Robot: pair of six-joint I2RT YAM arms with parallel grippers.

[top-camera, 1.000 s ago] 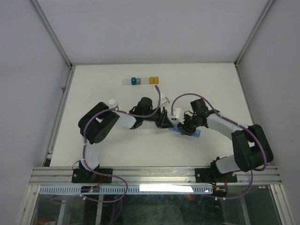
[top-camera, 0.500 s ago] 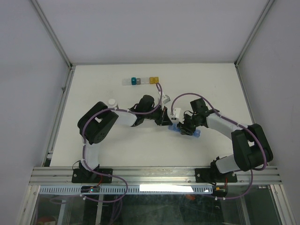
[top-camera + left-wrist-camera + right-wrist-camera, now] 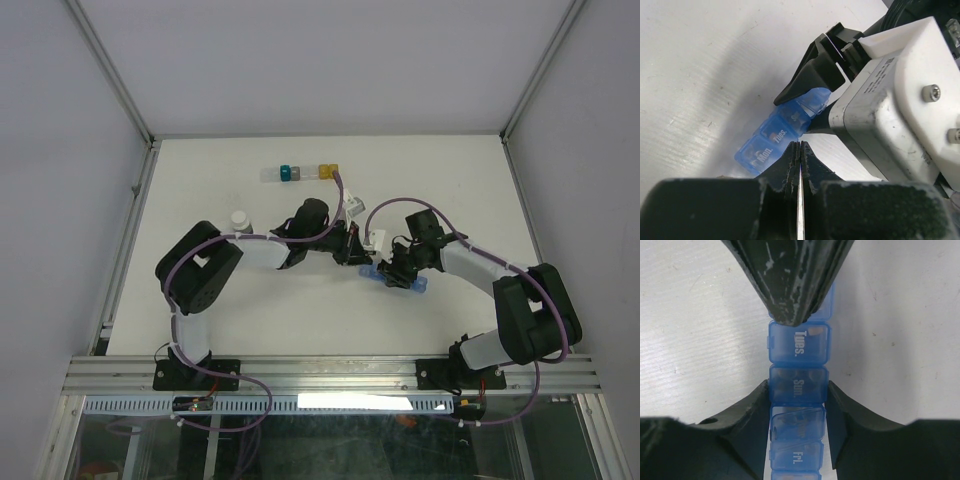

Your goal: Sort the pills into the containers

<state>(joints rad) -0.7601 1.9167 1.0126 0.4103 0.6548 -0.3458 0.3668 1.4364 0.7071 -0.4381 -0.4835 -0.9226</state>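
Pill box pinned down, sorting already begun.
The right gripper [image 3: 797,390] clasps the blue pill box [image 3: 799,342] by its long sides at the "Sun." cell, with the box flat on the table [image 3: 450,190]. The left gripper [image 3: 799,150] is clenched on nothing, its tips together at the "Tues." lid, probably to pry it open. Farther off, the bottle [image 3: 239,217] stands capped beside the left arm; the pills inside cannot be made out. The "Tues." cell shows a pill, so part of the sort looks done.

Glossy, translucent blue plastic containers [image 3: 799,347]; matt white, faintly ribbed table [image 3: 700,60]; scuffed matt black left gripper [image 3: 790,315] at twelve o'clock.
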